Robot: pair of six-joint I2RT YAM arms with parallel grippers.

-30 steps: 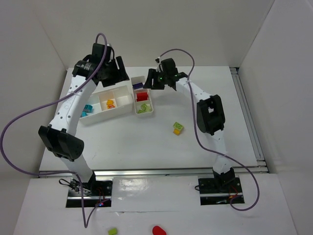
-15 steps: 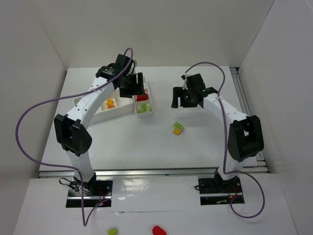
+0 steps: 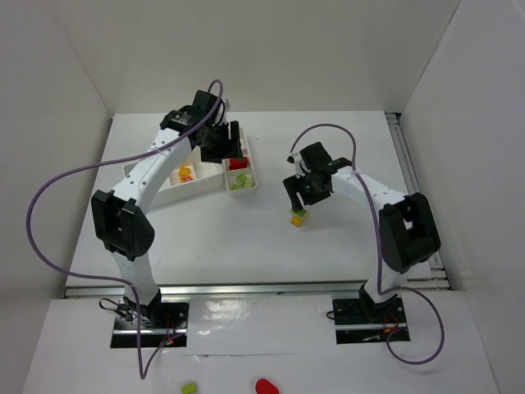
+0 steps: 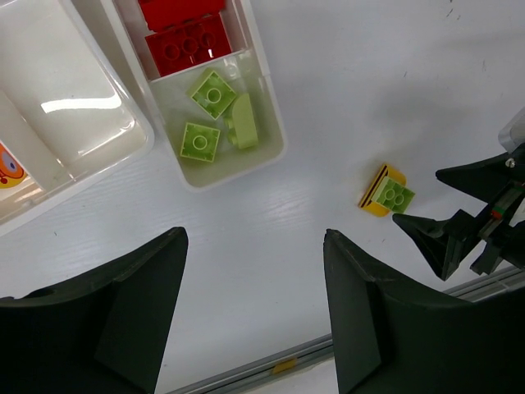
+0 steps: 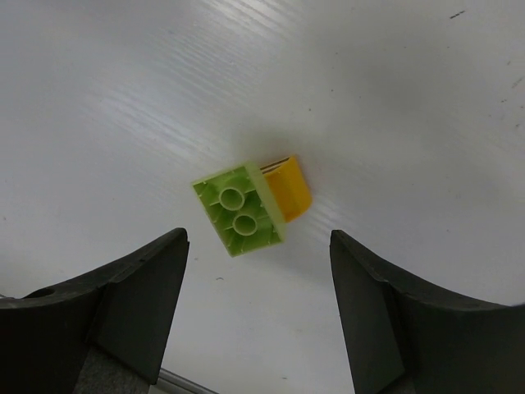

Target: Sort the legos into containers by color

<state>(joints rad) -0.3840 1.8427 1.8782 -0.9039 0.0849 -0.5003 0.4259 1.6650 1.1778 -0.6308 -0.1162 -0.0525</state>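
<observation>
White tabletop (image 3: pixel 246 238), plain white walls (image 3: pixel 271 49) behind. Right gripper (image 5: pixel 257 263) spread wide, holding nothing, hovering over a two-brick clump (image 5: pixel 262 203) lying roughly midway between its fingertips and touching neither: lime green brick (image 5: pixel 239 209) snapped onto a yellow-orange brick (image 5: pixel 289 190). Probably light, hard and slick, prone to skidding; best pinched across flat opposite sides, not corners. Left gripper (image 4: pixel 253 246) likewise agape and empty, narrow tray (image 4: pixel 275 148) just beyond its fingertips.
</observation>
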